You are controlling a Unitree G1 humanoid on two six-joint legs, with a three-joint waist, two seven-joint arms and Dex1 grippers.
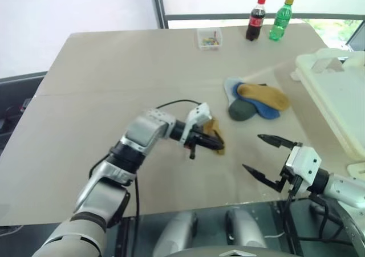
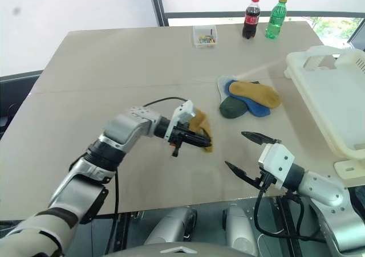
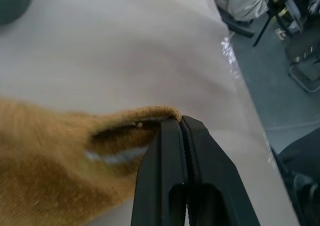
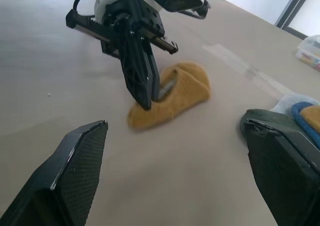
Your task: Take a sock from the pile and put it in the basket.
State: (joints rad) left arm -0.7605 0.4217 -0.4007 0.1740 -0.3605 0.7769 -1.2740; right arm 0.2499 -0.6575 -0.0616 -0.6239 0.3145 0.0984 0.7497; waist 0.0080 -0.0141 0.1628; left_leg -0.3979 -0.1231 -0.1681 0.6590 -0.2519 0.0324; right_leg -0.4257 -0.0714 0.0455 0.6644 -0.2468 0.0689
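Right hand (image 1: 267, 159) gapes wide, empty; left hand (image 1: 219, 146) pinches a mustard sock (image 1: 215, 133)

Mustard sock (image 2: 201, 127) with pale stripe inside; pile (image 2: 246, 99) mustard, royal blue, grey-green, pale blue; cream basket (image 2: 331, 94)

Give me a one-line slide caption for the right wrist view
Left gripper shut on the cuff of a mustard sock, open right gripper waiting nearby.
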